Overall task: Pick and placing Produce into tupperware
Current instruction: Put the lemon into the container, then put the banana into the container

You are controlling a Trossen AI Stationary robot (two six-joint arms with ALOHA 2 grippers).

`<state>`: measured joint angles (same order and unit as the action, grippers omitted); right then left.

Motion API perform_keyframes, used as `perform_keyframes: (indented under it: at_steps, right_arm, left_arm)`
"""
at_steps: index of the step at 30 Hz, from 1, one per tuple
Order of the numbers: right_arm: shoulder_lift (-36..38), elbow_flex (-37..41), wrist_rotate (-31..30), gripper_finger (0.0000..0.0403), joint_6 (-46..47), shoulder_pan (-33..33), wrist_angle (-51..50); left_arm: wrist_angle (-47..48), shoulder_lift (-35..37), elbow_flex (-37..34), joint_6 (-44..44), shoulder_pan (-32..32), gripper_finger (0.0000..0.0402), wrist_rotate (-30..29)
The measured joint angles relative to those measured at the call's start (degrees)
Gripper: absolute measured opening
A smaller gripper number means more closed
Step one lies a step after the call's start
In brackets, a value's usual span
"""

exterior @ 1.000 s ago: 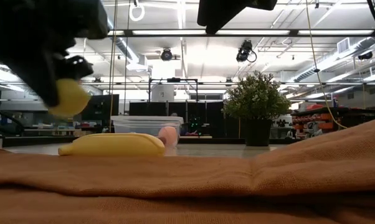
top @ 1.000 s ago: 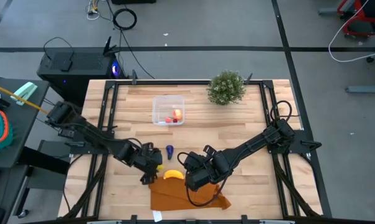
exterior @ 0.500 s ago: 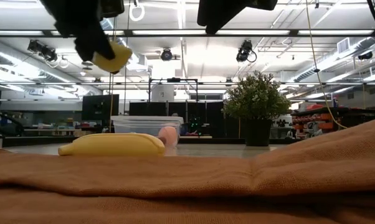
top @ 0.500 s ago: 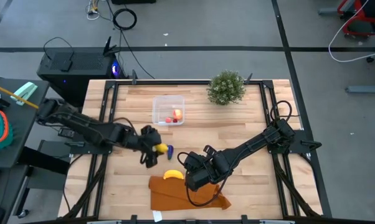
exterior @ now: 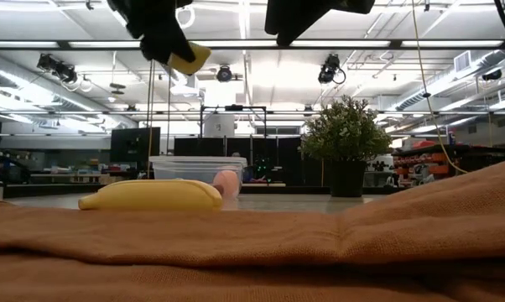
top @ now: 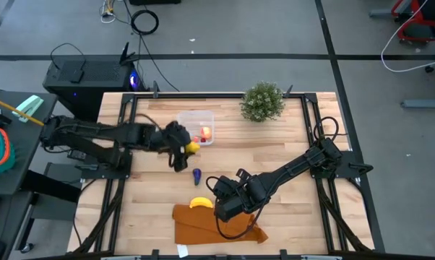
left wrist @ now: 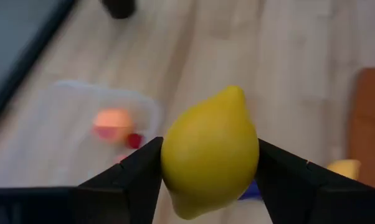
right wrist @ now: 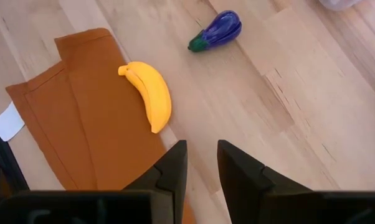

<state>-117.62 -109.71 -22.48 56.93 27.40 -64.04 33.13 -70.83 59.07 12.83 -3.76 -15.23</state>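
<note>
A yellow lemon (left wrist: 210, 150) is being held between the left gripper's (top: 181, 146) fingers (left wrist: 134, 171), just in front of the tupperware (top: 194, 127); the right gripper's (right wrist: 197, 160) fingers are sitting narrowly parted.

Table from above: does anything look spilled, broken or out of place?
Nothing stands out. The banana lies half on the cloth, the eggplant on bare wood, and the left gripper holds a lemon beside the container.

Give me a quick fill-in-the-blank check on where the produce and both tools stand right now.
1. The left tool is shut on the ____.
2. The banana lies partly on the orange-brown ____.
3. The eggplant lies on the bare ____.
4. The red-peach fruit sits inside the ____.
The right tool hovers over the cloth's edge.

Missing words: lemon; cloth; table; tupperware
</note>
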Motion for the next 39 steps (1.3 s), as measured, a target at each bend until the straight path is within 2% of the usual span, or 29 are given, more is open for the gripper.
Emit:
perform_keyframes:
  at_steps: [7, 13, 18, 23, 31, 39]
  right_arm:
    - [0.0, 0.0, -0.3, 0.0095, 0.0, 0.0, 0.1]
    - [0.0, 0.0, -1.5, 0.0095, 0.6, 0.0, 0.2]
    - [0.0, 0.0, -1.7, 0.0095, 0.6, 0.0, 0.8]
    - [0.0, 0.0, -1.9, 0.0095, 0.6, 0.0, 1.2]
    - [0.0, 0.0, -1.9, 0.0095, 0.6, 0.0, 1.8]
    - [0.0, 0.0, -1.9, 0.0095, 0.6, -0.3, 2.5]
  left_arm:
    - [6.7, 0.0, 6.7, -10.2, 10.3, 0.0216, 2.6]
    - [7.7, -0.5, 9.2, -15.0, 18.9, 0.0228, 5.7]
    - [10.3, -3.7, 9.7, -18.7, 24.4, 0.0233, 8.4]
    - [11.9, -8.4, 9.7, -22.4, 27.2, 0.0216, 9.1]
    - [13.4, -15.5, 9.7, -21.0, 30.8, 0.024, 12.0]
    - [13.4, -18.4, 9.8, -19.9, 31.1, 0.0182, 15.1]
